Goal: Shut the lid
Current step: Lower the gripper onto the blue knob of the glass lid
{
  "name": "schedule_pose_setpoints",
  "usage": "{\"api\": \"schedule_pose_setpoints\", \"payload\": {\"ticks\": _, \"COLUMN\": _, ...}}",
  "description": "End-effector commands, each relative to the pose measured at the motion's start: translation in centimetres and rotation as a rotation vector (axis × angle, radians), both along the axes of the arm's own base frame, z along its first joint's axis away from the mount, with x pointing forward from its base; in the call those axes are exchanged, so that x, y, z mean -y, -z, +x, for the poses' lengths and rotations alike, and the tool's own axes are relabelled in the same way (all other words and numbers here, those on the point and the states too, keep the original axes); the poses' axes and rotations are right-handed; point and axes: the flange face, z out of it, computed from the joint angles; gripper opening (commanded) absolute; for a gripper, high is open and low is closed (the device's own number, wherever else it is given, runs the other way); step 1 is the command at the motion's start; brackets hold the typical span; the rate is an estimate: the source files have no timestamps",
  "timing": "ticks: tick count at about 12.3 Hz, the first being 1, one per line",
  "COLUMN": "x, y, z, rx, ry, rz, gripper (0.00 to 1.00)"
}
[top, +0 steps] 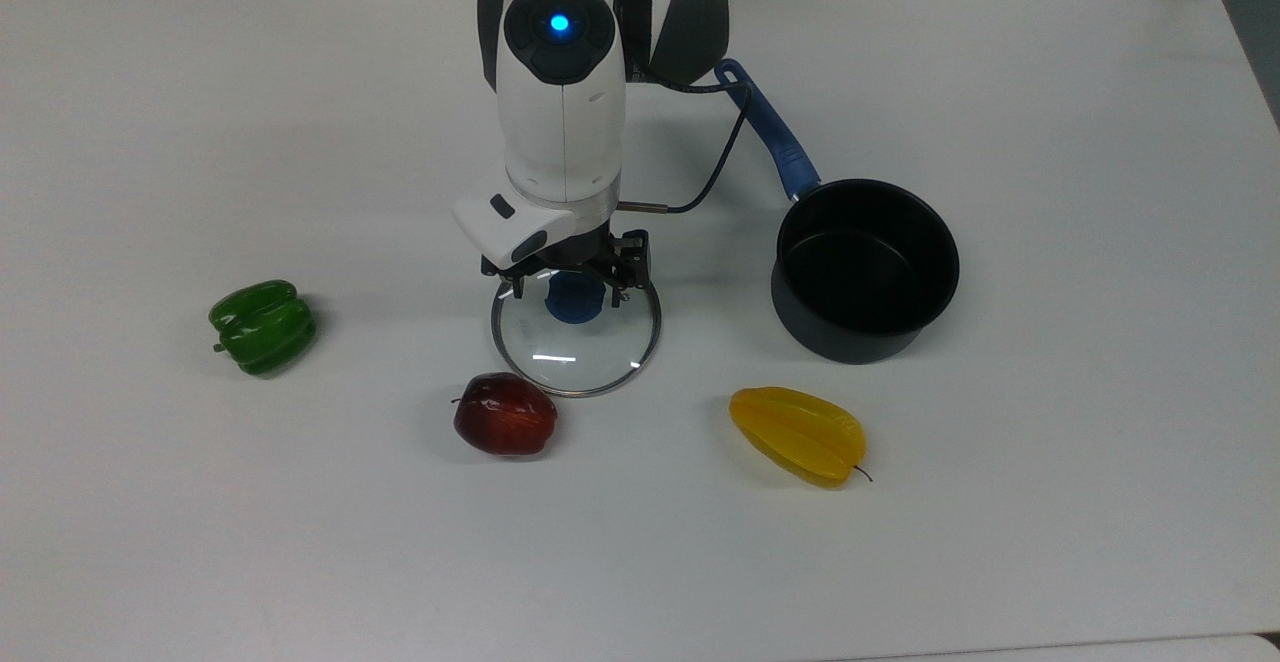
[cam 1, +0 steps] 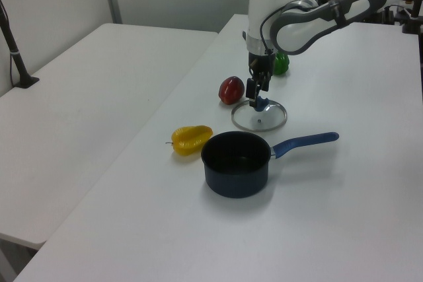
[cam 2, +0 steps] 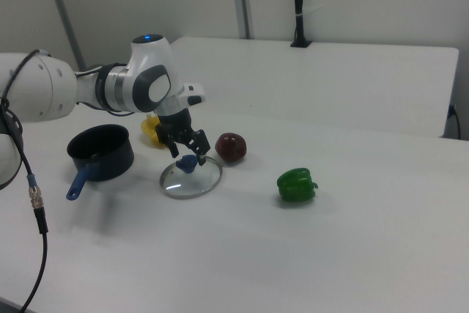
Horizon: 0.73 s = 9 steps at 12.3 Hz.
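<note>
In the top view, the white arm hides the 12 o'clock edge of the glass lid point(top: 575, 342); the gripper point(top: 566, 289) spreads wide either side of its blue knob point(top: 572, 297). The empty dark saucepan point(top: 865, 270) sits at the lid's 3 o'clock.

In the left view, the fingers point(cam 1: 251, 88) partly cover the knob.

In the right view, the lid's metal rim point(cam 2: 192, 188) lies flat on the white table point(cam 2: 330, 240), with a glossy red apple point(cam 2: 231, 146) just beside it.

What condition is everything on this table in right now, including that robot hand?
lid: lying flat on the table, off the saucepan, blue knob up.
saucepan: upright, open, empty.
hand: open, fingers either side of the lid's knob, not closed on it.
apple: resting beside the lid's rim.
green pepper: lying on the table.
yellow starfruit: lying on its side.
</note>
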Motion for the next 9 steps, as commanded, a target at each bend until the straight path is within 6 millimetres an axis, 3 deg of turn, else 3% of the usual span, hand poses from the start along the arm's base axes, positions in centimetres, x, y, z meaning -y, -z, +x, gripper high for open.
{"api": "schedule_pose_setpoints", "payload": {"ticks": 1, "x": -0.6, "y": 0.4, "z": 0.2, "rx": 0.004, "ry": -0.002, "rz": -0.009, "gripper": 0.89}}
{"api": "schedule_pose_setpoints", "payload": {"ticks": 3, "x": -0.7, "y": 0.4, "z": 0.2, "rx": 0.003, "ry": -0.002, "rz": -0.009, "gripper": 0.79}}
{"api": "schedule_pose_setpoints", "payload": {"ticks": 7, "x": -0.9, "y": 0.8, "z": 0.0, "rx": -0.008, "ry": 0.003, "rz": -0.008, "gripper": 0.75}}
{"api": "schedule_pose_setpoints", "payload": {"ticks": 9, "x": -1.7, "y": 0.8, "z": -0.2, "rx": -0.014, "ry": -0.009, "rz": -0.010, "gripper": 0.64}}
